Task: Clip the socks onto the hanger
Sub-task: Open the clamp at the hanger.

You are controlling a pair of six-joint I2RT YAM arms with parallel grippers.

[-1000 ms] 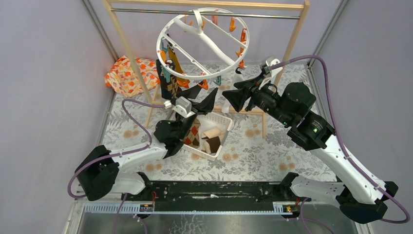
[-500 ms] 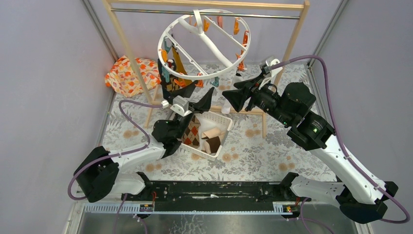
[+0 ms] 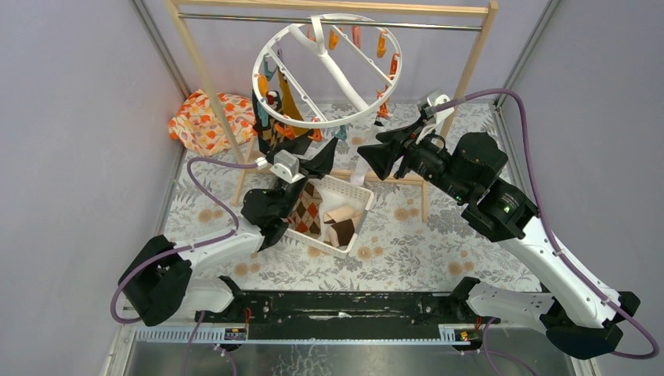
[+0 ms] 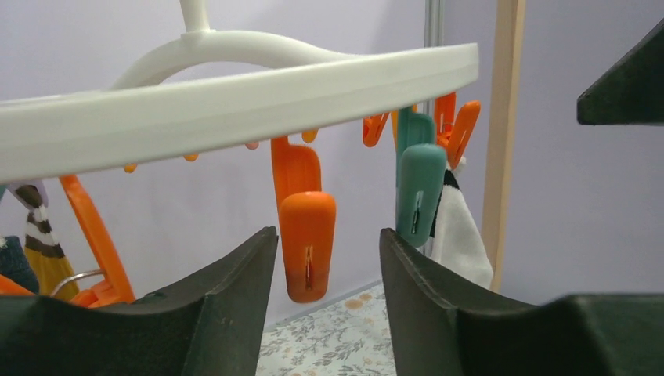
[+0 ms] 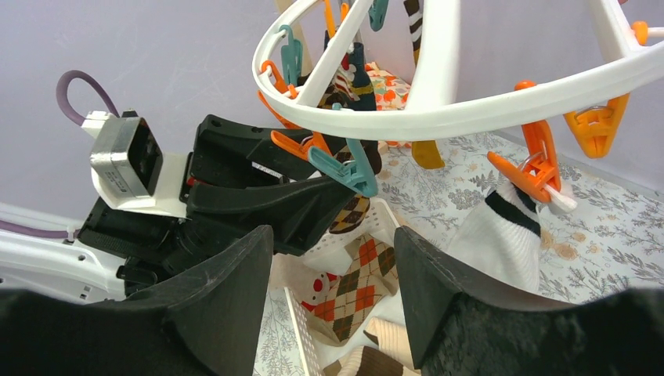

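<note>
The white ring hanger (image 3: 327, 70) hangs from the rail, with orange and teal clips. Dark and mustard socks (image 3: 274, 117) hang on its left side. A white sock (image 5: 501, 235) with a black cuff hangs from an orange clip (image 5: 536, 176). An argyle sock (image 3: 307, 211) and beige socks (image 3: 342, 219) lie in the basket. My left gripper (image 3: 317, 160) is open and empty under the ring's near rim (image 4: 235, 102). An orange clip (image 4: 307, 243) dangles between its jaws (image 4: 327, 258), just beyond them, with a teal clip (image 4: 419, 192) to its right. My right gripper (image 3: 376, 153) is open and empty (image 5: 333, 258) and faces the left gripper.
The white slotted basket (image 3: 356, 196) sits under both grippers. The wooden rail frame (image 3: 203, 78) stands around the hanger, with its right post (image 4: 501, 141) close by. An orange-flowered cloth bundle (image 3: 203, 121) lies at the back left. Walls close in on both sides.
My left gripper has moved a little left and towards the hanger's rim. The ring has swung and tilted. The right arm has not moved.
</note>
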